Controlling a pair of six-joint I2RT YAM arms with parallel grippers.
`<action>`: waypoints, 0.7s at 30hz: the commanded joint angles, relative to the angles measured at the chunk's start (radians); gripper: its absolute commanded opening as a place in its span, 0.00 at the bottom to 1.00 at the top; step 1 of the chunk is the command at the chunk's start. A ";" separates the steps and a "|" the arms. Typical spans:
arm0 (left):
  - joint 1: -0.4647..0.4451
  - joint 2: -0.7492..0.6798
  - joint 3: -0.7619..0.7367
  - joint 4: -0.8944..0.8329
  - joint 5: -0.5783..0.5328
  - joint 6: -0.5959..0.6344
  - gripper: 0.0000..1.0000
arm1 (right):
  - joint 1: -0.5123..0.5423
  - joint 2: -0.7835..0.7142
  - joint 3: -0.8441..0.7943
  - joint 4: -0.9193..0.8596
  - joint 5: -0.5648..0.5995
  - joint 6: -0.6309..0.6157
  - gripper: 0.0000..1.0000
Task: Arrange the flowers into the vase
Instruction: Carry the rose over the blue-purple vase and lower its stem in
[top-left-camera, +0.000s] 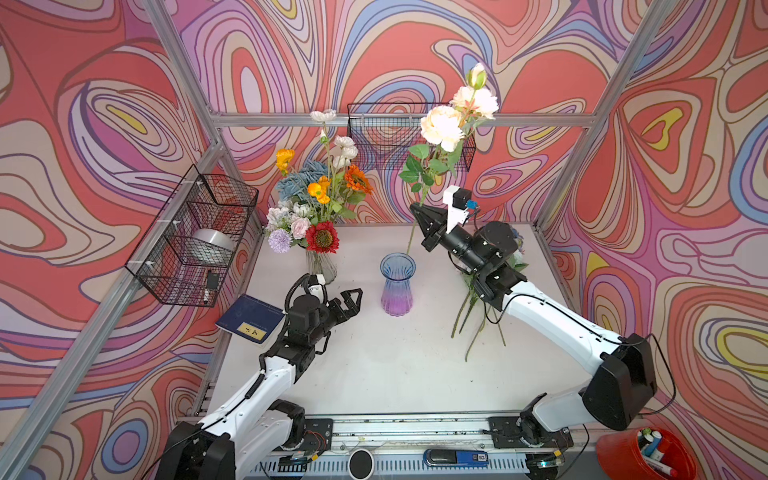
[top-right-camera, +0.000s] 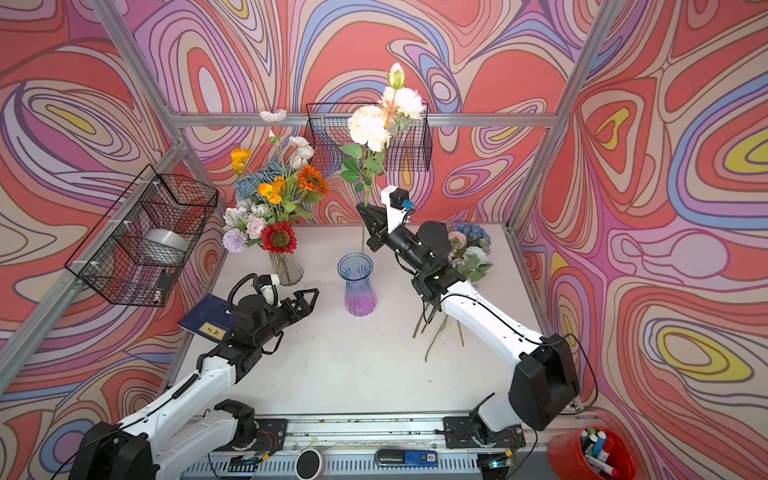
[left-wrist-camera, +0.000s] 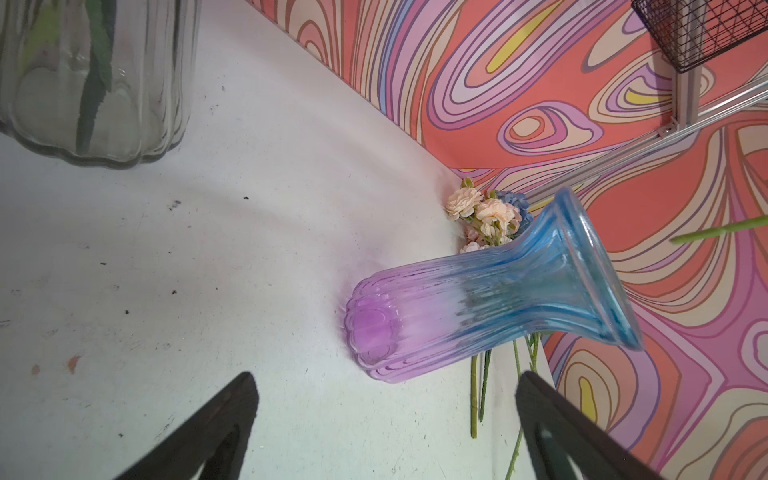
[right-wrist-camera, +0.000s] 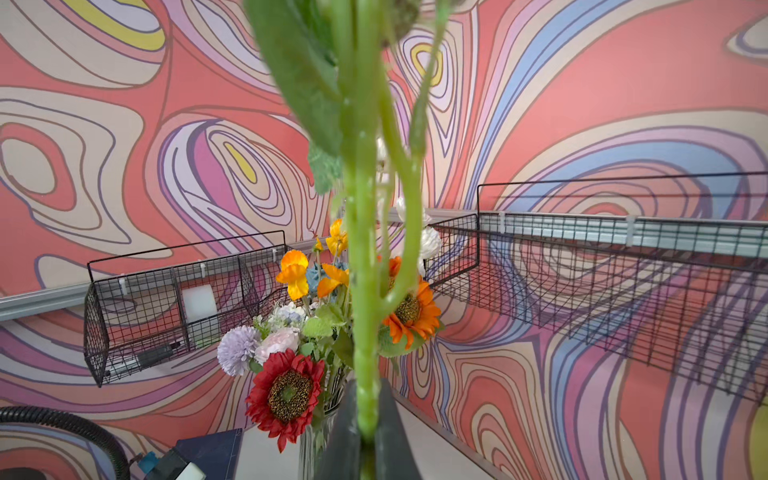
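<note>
White tabletop (top-left-camera: 374, 374): blue-to-purple ribbed glass vase (top-left-camera: 397, 286) upright at centre. Clear ribbed glass vase (top-left-camera: 321, 268) to its left, carrying a mixed bouquet (top-left-camera: 320, 195). Navy booklet (top-left-camera: 249, 318) at the left edge.

Loose long-stemmed flowers (top-left-camera: 473, 320) lie at right, partly under the right arm. Their heads show plainly in the left wrist and top right views.

Right pincer (top-left-camera: 420, 226): clamped tight on the green stem of a cream-white peony spray (top-left-camera: 442, 126), held upright. The right wrist view shows the stem between the jaws. The stem end is just above the blue rim, apart from it.

Left pincer (top-left-camera: 351, 301): jaws spread wide, holding nothing, near the blue-to-purple vase.
</note>
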 joint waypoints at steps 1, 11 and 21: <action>0.002 -0.014 0.060 -0.042 0.040 0.048 1.00 | 0.042 0.027 -0.027 0.055 0.013 0.023 0.00; 0.001 0.003 0.150 0.015 0.157 0.121 0.98 | 0.093 0.099 -0.229 0.138 0.140 0.016 0.00; -0.060 0.034 0.245 0.012 0.206 0.204 0.98 | 0.097 0.150 -0.142 -0.188 0.166 -0.066 0.00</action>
